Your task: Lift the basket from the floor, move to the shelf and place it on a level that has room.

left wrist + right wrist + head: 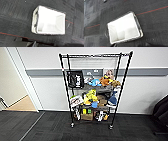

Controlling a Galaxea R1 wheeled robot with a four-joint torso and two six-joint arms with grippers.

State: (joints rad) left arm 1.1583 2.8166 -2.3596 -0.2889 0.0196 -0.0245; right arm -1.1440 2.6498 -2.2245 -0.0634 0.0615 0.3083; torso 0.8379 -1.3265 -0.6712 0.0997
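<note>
The basket [50, 21] sits upright on the floor [16, 22], its white lining bare inside, cream weave on its short side, a dark rim round the top, a black loop handle at each end; red lines cross the carpet beside it. The shelf [95, 88] stands against the wall [145, 92], well apart from the basket; its top level [96, 55] holds nothing, the lower tiers bear toys [100, 82] and boxes. I cannot tell how the jaws of either gripper stand.
</note>
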